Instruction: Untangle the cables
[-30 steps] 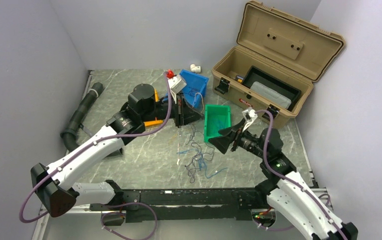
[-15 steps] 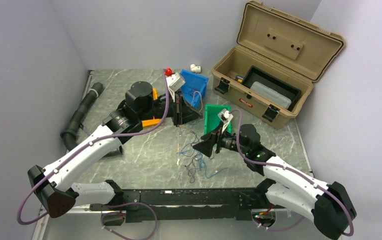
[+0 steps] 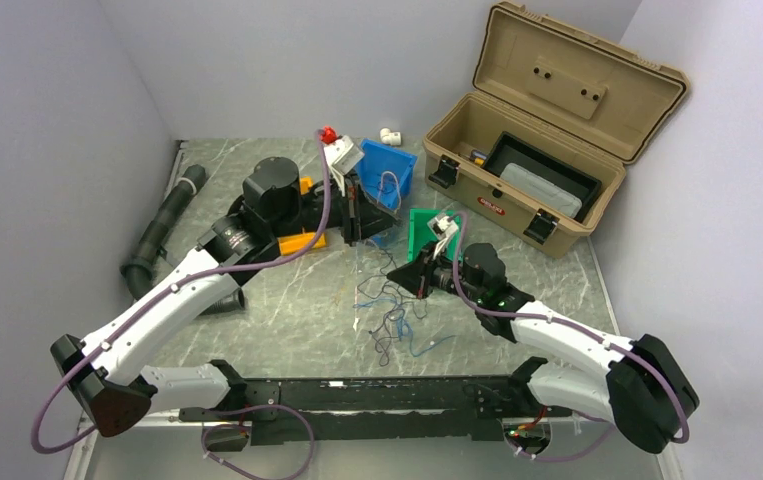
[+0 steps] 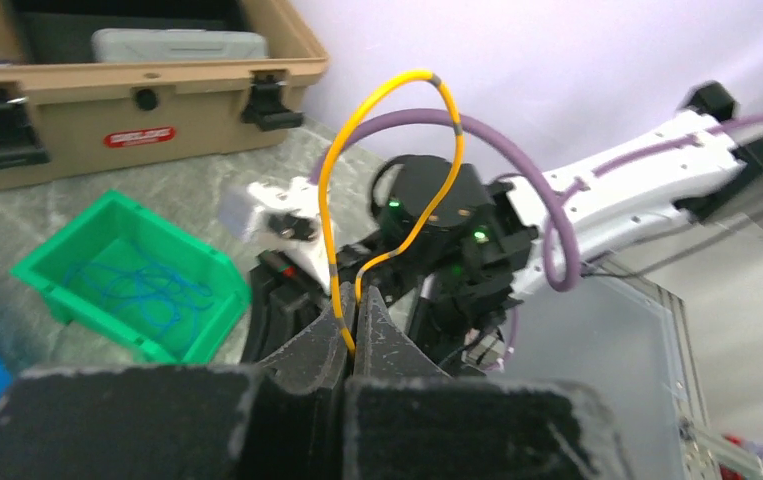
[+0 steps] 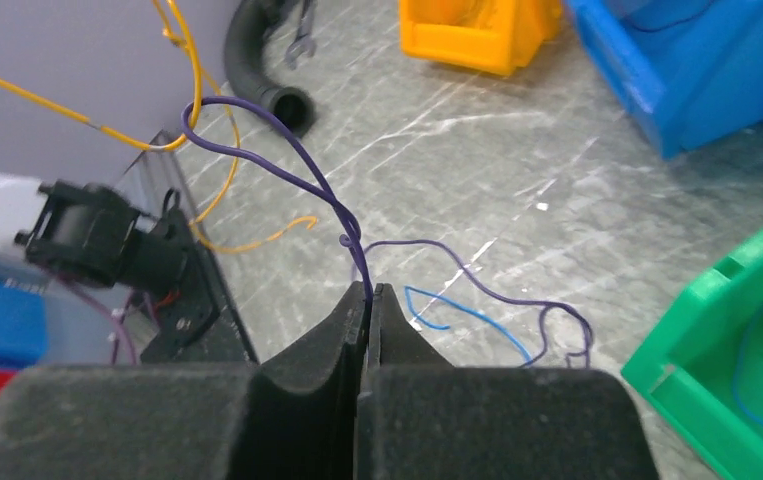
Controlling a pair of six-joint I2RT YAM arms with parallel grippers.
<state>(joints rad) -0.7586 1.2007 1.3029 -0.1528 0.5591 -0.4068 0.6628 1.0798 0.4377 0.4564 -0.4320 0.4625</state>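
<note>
Close to the near edge of the tabletop (image 3: 277,320), about midway along: loose tangle of cables (image 3: 394,318), dark and blue strands lying crossed on the marble-look surface. Just beyond the tangle: right gripper (image 3: 404,281), low over the top, jaws clamped flat on a purple cable (image 5: 287,165); from the pinch, looped up and away, then trailing down to the tabletop beside a short blue strand (image 5: 462,312). Farther in, around the middle: left gripper (image 3: 358,228), raised, jaws pressed together on a yellow cable (image 4: 382,90), arched high above the fingertips, grey bands along it; a thin strand hanging below the fingers toward the tabletop. Right beside the right arm: green bin (image 3: 418,228), blue wire coiled inside as seen from the left wrist. Behind the left gripper: blue bin (image 3: 389,172), wires in it. Left of that: orange bin (image 3: 304,241), partly under the left arm. Along the left edge: black hose (image 3: 161,226). Far right corner: tan case (image 3: 532,150), lid up, dark tray inside.
</note>
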